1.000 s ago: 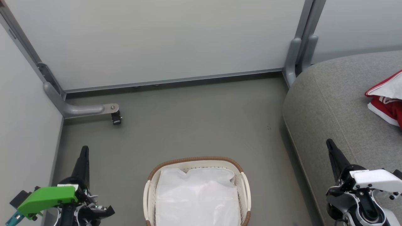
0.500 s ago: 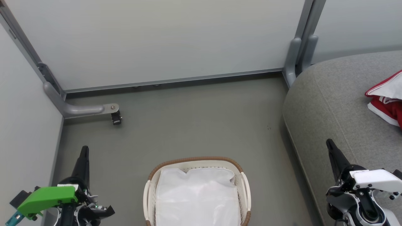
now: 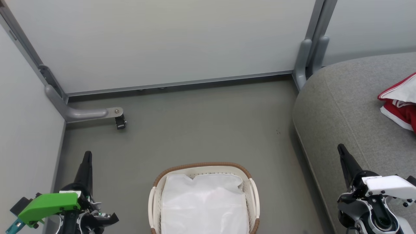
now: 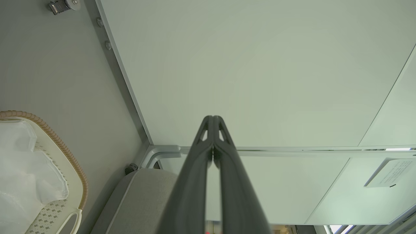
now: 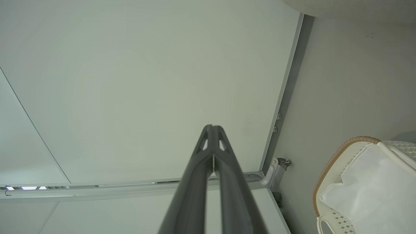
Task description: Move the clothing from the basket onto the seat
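While left gripper [image 3: 87, 155] and right gripper [image 3: 340, 149] sat closed, empty, clothing [image 3: 401, 107] lay on seat [image 3: 341, 104]. That was right of basket [image 3: 201, 165], nearer right gripper.

Dark tapered fingers [image 3: 86, 167], green left wrist cover [image 3: 48, 203], white right cover [image 3: 390, 184].

basket [image 3: 203, 166] centre, on floor [image 3: 201, 123] | seat [image 3: 341, 107] right | clothing [image 3: 401, 107] on seat

The clothing [image 3: 400, 113] is red with white trim, the seat [image 3: 341, 104] grey, the basket [image 3: 201, 164] cream with perforated sides and a brown woven-look rim, its sheet [image 3: 204, 204] white.
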